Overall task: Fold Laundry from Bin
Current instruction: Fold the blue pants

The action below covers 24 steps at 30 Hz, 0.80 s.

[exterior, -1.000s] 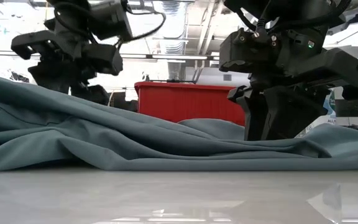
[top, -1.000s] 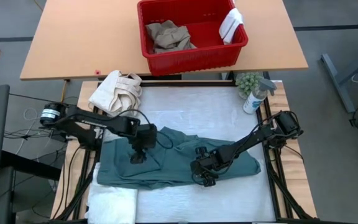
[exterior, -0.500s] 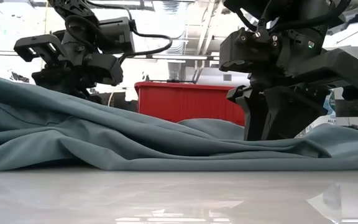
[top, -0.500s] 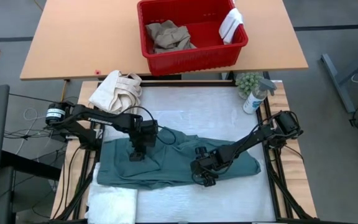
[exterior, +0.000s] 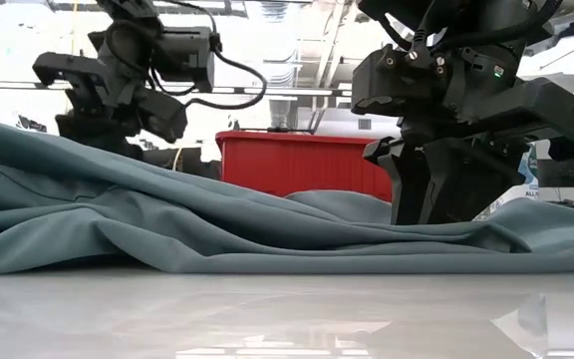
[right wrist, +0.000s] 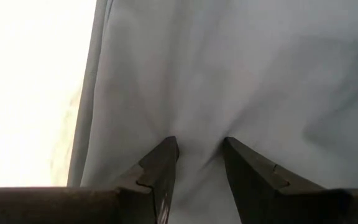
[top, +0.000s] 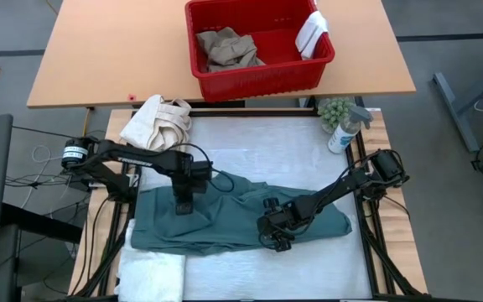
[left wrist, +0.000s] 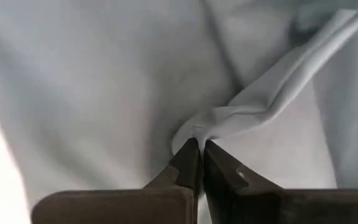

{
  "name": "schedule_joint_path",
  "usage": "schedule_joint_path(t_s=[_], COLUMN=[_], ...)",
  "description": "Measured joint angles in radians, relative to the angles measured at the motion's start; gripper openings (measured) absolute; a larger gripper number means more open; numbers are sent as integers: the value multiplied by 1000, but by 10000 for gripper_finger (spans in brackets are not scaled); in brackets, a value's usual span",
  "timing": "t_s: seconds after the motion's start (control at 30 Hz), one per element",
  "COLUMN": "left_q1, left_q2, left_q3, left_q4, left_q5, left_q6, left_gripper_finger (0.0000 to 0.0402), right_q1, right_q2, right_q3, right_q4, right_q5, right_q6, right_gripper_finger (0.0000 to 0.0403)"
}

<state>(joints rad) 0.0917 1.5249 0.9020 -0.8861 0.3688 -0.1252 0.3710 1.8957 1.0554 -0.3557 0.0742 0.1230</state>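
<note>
Now your left pincer point(top: 183, 206), spread a second ago, pinches a fold of the teal garment point(top: 225, 220) mid-table, the right pincer point(top: 272, 236) half-spread on it, red bin point(top: 258, 77) and spray bottle point(top: 342, 132) upper frame.

Large teal-green garment point(top: 233, 220) lay spread and rumpled across lower centre, white textured towel point(top: 151, 275) at lower left, red bin point(top: 258, 44) at top centre held crumpled tan trousers point(top: 225, 48), small white cloth point(top: 311, 32) draped over its right rim.
</note>
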Motion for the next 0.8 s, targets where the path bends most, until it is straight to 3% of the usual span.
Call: schedule_joint_path(t_s=[0.2,0.33,0.5,0.67,0.8], left_q1=[-3,-2,-3,-7,-28], left_q2=[-20,-93,-211,-287,-301], left_q3=[116,138,138,138,135], left_q4=[-299,-386,-436,-424,-424], left_q5=[-212,-337,-375,-312,-369], left_q6=[-30,-105,-231,-353,-428], left_gripper_finger=[0,0,0,0,0], right_q1=[0,0,0,0,0], right_q2=[0,0,0,0,0], right_q3=[0,0,0,0,0], right_q4=[0,0,0,1,1], right_q5=[0,0,0,0,0], right_q6=[0,0,0,0,1], right_gripper_finger=[164,164,164,164,164])
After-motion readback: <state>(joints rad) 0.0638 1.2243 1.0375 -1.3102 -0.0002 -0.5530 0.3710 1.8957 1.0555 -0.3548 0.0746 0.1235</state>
